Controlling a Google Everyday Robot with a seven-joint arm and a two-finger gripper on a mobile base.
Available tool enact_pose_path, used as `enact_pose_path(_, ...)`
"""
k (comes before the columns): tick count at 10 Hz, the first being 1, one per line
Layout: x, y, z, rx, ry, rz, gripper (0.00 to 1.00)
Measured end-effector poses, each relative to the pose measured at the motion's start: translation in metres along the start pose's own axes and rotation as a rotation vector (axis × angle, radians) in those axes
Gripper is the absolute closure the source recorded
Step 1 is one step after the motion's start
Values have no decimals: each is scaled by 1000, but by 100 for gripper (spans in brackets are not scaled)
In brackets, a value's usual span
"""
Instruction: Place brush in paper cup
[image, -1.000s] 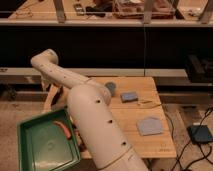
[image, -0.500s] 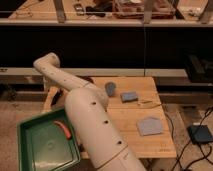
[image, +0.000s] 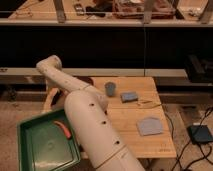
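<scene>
No brush shows in the camera view; my white arm covers the left part of the wooden table and may hide it. The arm rises from the bottom of the view to an elbow at the upper left, then folds back down. My gripper is mostly hidden behind the arm.
On the table stand a blue-grey cup, a flat blue-grey piece, a thin light stick-like utensil and a flat grey piece. A green tray holding an orange-red item sits at the lower left. Dark shelving runs behind.
My arm has come down a little, so it covers less of the table near the cup. The objects on the table have not moved.
</scene>
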Motion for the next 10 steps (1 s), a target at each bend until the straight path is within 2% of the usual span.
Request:
enact_pose_path(4, -4, 5, 9, -22, -18, 17, 35)
enact_pose_path(6, -6, 1, 13, -9, -38, 15, 36)
enact_pose_path(7, -7, 0, 14, 4, -48, 13, 42)
enact_pose_path(9, -7, 0, 15, 36, -69, 20, 59)
enact_pose_path(10, -6, 1, 16, 69, -87, 28, 72)
